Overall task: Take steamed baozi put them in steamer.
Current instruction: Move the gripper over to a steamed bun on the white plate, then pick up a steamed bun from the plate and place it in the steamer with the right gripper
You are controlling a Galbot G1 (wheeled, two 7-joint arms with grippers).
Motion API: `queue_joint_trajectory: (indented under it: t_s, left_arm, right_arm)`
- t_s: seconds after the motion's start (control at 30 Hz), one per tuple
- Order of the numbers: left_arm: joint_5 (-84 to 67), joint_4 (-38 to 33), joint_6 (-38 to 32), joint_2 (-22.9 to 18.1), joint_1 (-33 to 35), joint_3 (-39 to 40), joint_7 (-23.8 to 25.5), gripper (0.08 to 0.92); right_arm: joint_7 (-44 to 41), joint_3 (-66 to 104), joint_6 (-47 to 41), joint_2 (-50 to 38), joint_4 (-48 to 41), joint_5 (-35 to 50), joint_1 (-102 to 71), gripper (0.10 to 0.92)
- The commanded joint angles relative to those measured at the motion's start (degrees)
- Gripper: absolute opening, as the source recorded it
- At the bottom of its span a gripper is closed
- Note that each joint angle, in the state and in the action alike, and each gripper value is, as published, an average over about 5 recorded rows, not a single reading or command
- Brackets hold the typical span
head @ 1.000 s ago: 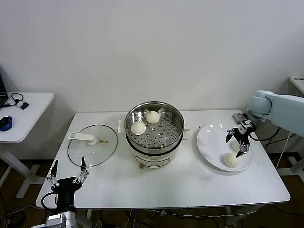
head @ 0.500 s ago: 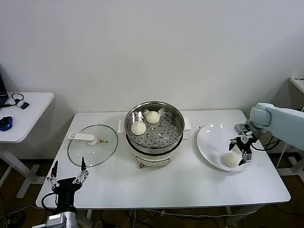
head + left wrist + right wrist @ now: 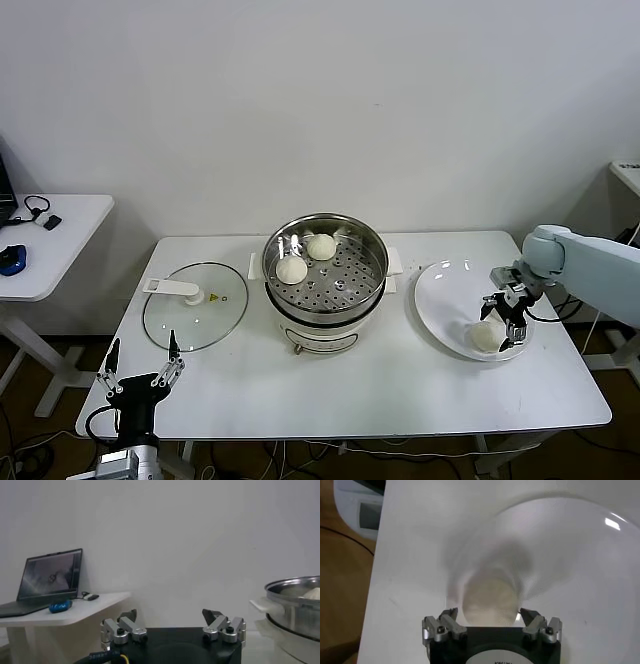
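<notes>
The steamer [image 3: 325, 268] stands mid-table with two baozi inside, one at the back [image 3: 320, 246] and one at the left [image 3: 291, 269]. Two more baozi [image 3: 486, 337] lie on the white plate [image 3: 445, 300] at the right. My right gripper [image 3: 505, 315] is low over the plate, just behind the front bun. In the right wrist view a baozi [image 3: 488, 600] sits between the spread fingers of my open right gripper [image 3: 488, 617], with a small gap on each side. My left gripper [image 3: 141, 367] is open and empty, parked off the table's front left corner.
The glass lid [image 3: 195, 304] with its white handle lies flat left of the steamer. A side table [image 3: 45, 245] with a laptop [image 3: 50, 580] and a blue mouse stands at the far left. The left wrist view shows the steamer rim [image 3: 295, 586].
My right gripper has come down and nearer over the plate, from above it to around a baozi. The left arm has not moved.
</notes>
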Motion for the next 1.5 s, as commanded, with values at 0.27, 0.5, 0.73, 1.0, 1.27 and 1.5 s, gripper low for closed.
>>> queue_joint_trajectory:
  t_s: [0.27,0.5,0.73,1.0,1.27,1.5]
  left_arm:
    - [-0.05,-0.2,-0.45,-2.8,0.08,-0.16,-0.14,0.823]
    - [-0.13,-0.55,-0.4,-2.8,0.21,-0.26,-0.18,0.823]
    - [-0.21,-0.75,-0.07,-2.8,0.07,0.07,-0.13,0.823]
    - [-0.25,-1.12,-0.01,-2.8,-0.01,0.68,-0.12,0.823]
    - [-0.7,-1.3,-0.03,-2.8,-0.02,0.41,-0.15,0.823]
    - [-0.62,-1.0,-0.24,-2.8,0.04,0.38,-0.42,0.823]
  right_arm:
    - [0.14,1.42,0.2,0.73,-1.04,-0.66,-1.27,0.699]
    - [0.1,-1.13,-0.13,0.09,1.79,1.05,2.44,0.635]
    - [-0.3,-15.24,0.98,1.44,12.99,9.63,22.59,0.636]
    - [-1.47,-19.49,7.62,7.76,20.51,16.73,39.43,0.636]
    - [1.63,-16.29,24.33,15.07,22.29,13.24,43.67,0.636]
    - [8.08,-13.18,33.24,19.98,22.98,6.55,37.66,0.638]
